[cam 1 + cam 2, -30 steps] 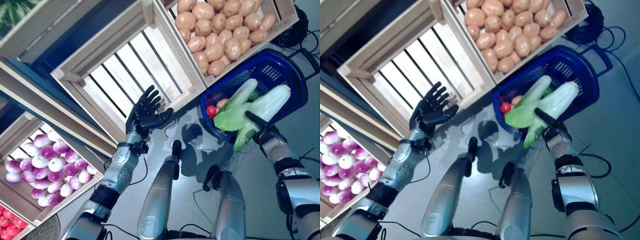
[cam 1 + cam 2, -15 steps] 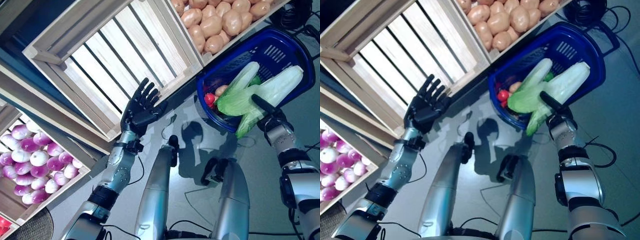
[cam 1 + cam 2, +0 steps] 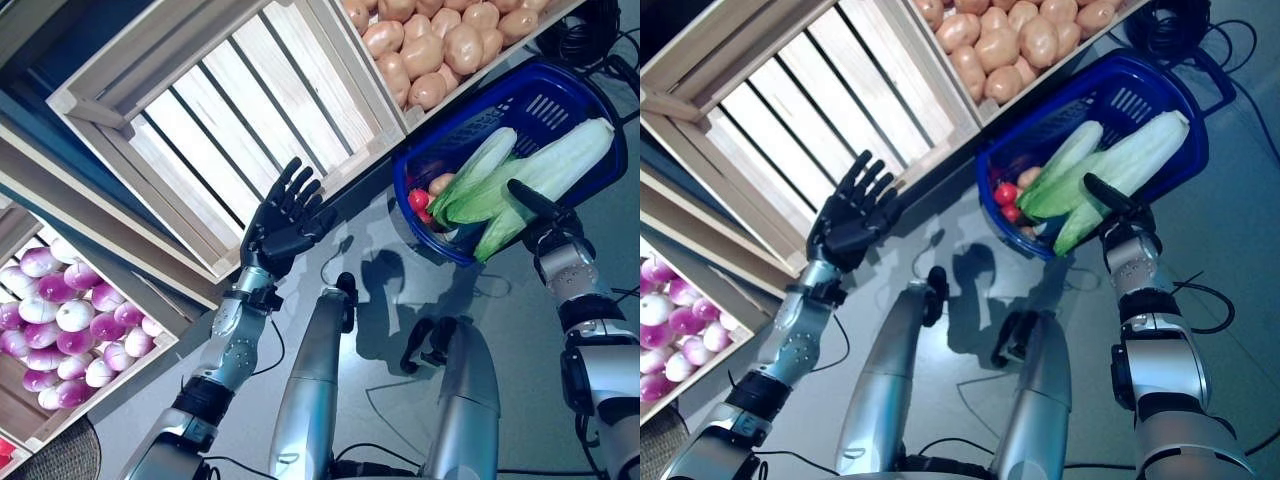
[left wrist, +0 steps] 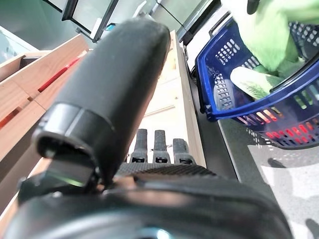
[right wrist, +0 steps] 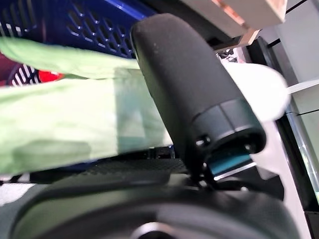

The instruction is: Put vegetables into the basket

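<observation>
The blue basket [image 3: 550, 95] stands on the floor below the potato crate. Two long pale green cabbages [image 3: 560, 165] lie across it, with small red round vegetables [image 3: 418, 200] and a tan potato [image 3: 440, 183] beneath. My right hand [image 3: 545, 225] is at the basket's near rim, fingers straight. Its thumb [image 5: 189, 89] lies over the leafy end of the nearer cabbage [image 5: 60, 129]. My left hand [image 3: 275, 225] is open and empty, held up in front of an empty wooden crate [image 3: 230, 110], apart from the basket. The basket also shows in the left wrist view [image 4: 219, 74].
Wooden crates of the vegetable stand rise along the left and top. The potato crate [image 3: 430, 50] is just behind the basket. Grey floor lies open in front of the stand and the basket.
The nearer cabbage has moved further into the basket; its leafy end still lies over the near rim. My right hand moved with it. The camera has shifted.
</observation>
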Robot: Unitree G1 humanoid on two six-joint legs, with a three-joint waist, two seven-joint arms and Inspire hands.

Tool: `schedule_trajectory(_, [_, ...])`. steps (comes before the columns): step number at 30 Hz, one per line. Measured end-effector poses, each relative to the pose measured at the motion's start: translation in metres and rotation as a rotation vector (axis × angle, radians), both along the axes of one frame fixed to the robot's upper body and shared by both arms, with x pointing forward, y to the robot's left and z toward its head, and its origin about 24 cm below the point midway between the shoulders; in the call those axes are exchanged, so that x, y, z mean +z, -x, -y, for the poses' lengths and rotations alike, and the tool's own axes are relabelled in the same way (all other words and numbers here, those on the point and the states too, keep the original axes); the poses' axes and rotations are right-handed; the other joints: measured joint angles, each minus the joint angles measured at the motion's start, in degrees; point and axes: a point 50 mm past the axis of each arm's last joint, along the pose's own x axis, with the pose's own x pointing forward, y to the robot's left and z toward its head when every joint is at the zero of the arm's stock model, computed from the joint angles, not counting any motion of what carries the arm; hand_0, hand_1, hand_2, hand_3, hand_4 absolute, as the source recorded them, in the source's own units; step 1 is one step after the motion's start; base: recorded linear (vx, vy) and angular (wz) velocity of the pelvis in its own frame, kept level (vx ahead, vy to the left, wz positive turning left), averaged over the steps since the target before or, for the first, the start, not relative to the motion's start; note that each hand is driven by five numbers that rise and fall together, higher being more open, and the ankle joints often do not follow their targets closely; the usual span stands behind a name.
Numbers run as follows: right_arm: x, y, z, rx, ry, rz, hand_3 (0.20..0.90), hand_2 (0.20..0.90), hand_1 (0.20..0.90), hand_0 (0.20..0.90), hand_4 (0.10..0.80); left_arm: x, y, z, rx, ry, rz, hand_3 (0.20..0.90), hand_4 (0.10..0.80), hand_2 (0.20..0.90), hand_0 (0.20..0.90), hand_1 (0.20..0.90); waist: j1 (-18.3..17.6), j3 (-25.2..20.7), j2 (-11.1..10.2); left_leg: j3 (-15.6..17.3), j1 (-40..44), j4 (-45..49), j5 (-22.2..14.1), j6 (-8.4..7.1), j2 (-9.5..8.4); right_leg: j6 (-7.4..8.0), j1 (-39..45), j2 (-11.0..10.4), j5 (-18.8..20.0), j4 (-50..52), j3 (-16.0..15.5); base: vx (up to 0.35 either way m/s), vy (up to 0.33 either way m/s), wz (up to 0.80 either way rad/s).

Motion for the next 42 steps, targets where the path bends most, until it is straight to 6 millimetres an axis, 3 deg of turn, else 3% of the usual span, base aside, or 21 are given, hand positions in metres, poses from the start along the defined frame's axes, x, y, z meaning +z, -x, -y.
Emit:
schedule_trajectory(13, [0.008, -0.001, -0.001, 0.006, 0.019, 0.043, 0.9, 0.9, 0.9, 0.9, 0.8, -0.016, 0.009, -0.004, 0.005, -0.001, -0.058, 0.9, 0.8, 0.9, 0.9, 0.9, 0.22, 0.02, -0.18, -0.1, 7.69, -4.72, -0.13, 0.29, 0.01, 0.68, 8.04, 0.23, 0.35, -5.61, -1.08, 0.04, 0.024, 0.01])
schedule_trajectory(23, [-0.004, 0.002, -0.004, 0.014, 0.02, 0.014, 0.9, 0.9, 0.9, 0.9, 0.8, -0.022, 0.01, -0.004, -0.01, -0.01, -0.082, 0.9, 0.8, 0.9, 0.9, 0.9, 1.36, -0.16, -1.44, 0.73, 19.64, -15.65, 1.57, 0.41, -0.15, 2.93, 19.36, 1.14, 3.32, -16.72, -1.81, 0.025, 0.034, -0.01])
schedule_trajectory(28, [-0.043, 0.012, -0.028, 0.069, 0.116, -0.079, 0.9, 0.9, 0.9, 0.9, 0.8, -0.029, 0.011, -0.005, -0.015, -0.038, -0.128, 0.9, 0.8, 0.9, 0.9, 0.9, 1.19, -0.74, -3.63, 1.62, 29.34, -27.31, 4.55, 0.61, 0.14, 4.0, 28.17, 2.67, 7.13, -28.29, -2.6, 0.08, 0.001, -0.07])
schedule_trajectory(30, [-0.072, 0.02, -0.058, 0.118, 0.119, -0.131, 0.9, 0.9, 0.9, 0.9, 0.8, -0.038, 0.011, -0.006, -0.008, -0.067, -0.164, 0.9, 0.8, 0.9, 0.9, 0.9, 0.95, -1.52, -5.14, 2.1, 34.51, -32.61, 5.72, 0.56, 0.46, 4.51, 33.13, 3.86, 8.91, -34.34, -2.7, 0.193, 0.0, -0.16])
schedule_trajectory(32, [-0.092, 0.031, -0.087, 0.199, 0.138, -0.15, 0.9, 0.9, 0.9, 0.9, 0.8, -0.056, 0.018, -0.011, 0.025, -0.111, -0.238, 0.9, 0.8, 0.9, 0.9, 0.9, 0.79, -2.63, -6.2, 3.16, 39.6, -37.37, 6.78, 0.37, 1.24, 5.09, 37.89, 5.47, 11.1, -40.33, -2.34, 0.166, 0.023, -0.28])
schedule_trajectory(33, [-0.109, 0.045, -0.107, 0.263, 0.132, -0.168, 0.9, 0.9, 0.9, 0.9, 0.8, -0.072, 0.027, -0.014, 0.041, -0.154, -0.304, 0.9, 0.8, 0.9, 0.9, 0.9, 0.2, -5.43, -7.03, 3.43, 41.15, -40.04, 7.11, 0.38, 1.33, 5.54, 39.68, 6.04, 12.02, -43.79, -2.39, 0.109, 0.017, -0.15])
schedule_trajectory(35, [-0.136, 0.067, -0.128, 0.31, 0.108, -0.21, 0.9, 0.9, 0.9, 0.9, 0.8, -0.098, 0.043, -0.016, 0.061, -0.2, -0.406, 0.9, 0.8, 0.9, 0.9, 0.9, -0.69, -9.99, -7.87, 3.87, 43.26, -43.34, 7.53, 0.58, 1.17, 6.2, 42.24, 6.58, 13.24, -48.42, -2.48, 0.145, 0.009, -0.06])
schedule_trajectory(37, [-0.162, 0.096, -0.138, 0.344, 0.102, -0.264, 0.9, 0.9, 0.9, 0.9, 0.8, -0.132, 0.063, -0.016, 0.091, -0.222, -0.551, 0.9, 0.8, 0.9, 0.9, 0.9, -1.05, -13.43, -7.92, 4.52, 48.15, -48.14, 8.13, 0.87, 0.9, 6.92, 47.85, 7.44, 15.35, -55.19, -2.47, 0.128, 0.01, -0.07])
schedule_trajectory(42, [-0.187, 0.129, -0.145, 0.441, 0.18, -0.33, 0.9, 0.9, 0.9, 0.9, 0.8, -0.175, 0.102, -0.027, 0.149, -0.29, -0.771, 0.9, 0.8, 0.9, 0.9, 0.9, -2.15, -18.58, -8.56, 5.07, 52.52, -53.34, 8.81, 0.96, 0.49, 7.54, 52.96, 8.17, 17.59, -62.86, -2.28, 0.091, 0.004, -0.06])
